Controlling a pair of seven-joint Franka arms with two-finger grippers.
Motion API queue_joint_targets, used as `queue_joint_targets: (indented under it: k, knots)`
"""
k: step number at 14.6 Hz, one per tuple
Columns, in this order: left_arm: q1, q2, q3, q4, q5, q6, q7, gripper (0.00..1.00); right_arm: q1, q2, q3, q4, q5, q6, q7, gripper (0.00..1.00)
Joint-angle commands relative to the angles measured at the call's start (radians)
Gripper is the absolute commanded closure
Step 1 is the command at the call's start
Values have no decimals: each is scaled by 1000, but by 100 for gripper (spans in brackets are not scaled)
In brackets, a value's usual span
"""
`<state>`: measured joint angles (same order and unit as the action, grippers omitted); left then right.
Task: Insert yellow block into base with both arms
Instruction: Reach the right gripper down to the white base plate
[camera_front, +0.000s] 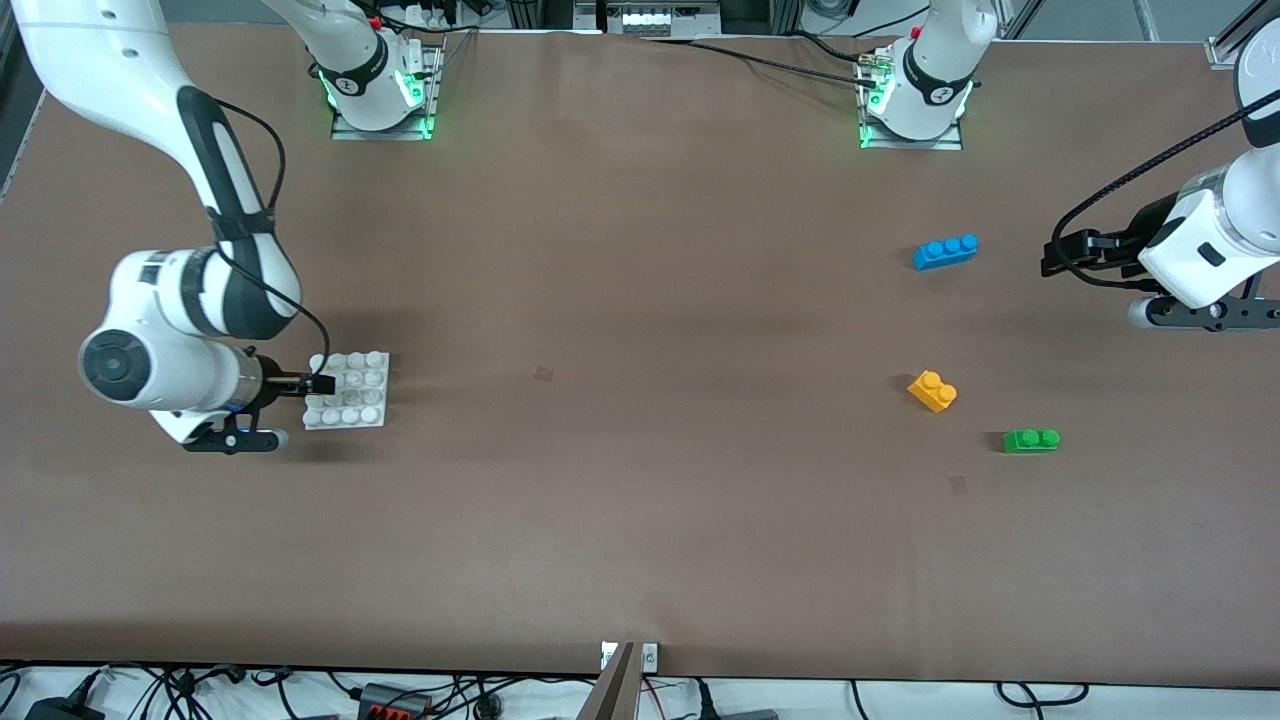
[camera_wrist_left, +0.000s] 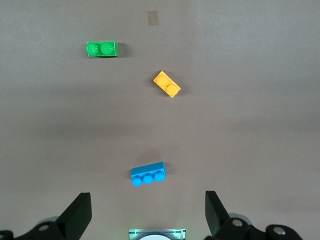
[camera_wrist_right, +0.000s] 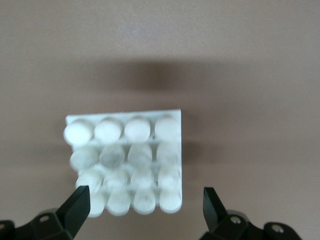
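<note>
While front hides it, right end effector (camera_wrist_right: 145, 207) seemingly is above base's edge

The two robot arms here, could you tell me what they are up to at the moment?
The right hand is open over the edge of the white base, not gripping it. The left hand is open in the air at its own end of the table, holding nothing. The yellow block lies untouched on the table, between the blue brick and the green brick.

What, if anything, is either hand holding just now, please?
Nothing: the right hand is open over the base, and the left hand is open above the table.
</note>
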<state>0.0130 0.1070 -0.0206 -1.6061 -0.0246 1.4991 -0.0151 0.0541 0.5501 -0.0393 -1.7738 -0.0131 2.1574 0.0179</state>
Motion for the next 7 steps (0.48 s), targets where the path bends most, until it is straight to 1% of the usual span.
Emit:
queue_joint_targets:
  k: [1, 7]
  knots:
    - [5, -7, 2, 3, -14, -14, 20, 0, 0, 19, 1, -64, 1, 111, 10, 0]
    - [5, -7, 5, 6, -11, -16, 20, 0, -2, 50, -1, -62, 1, 134, 5, 0]
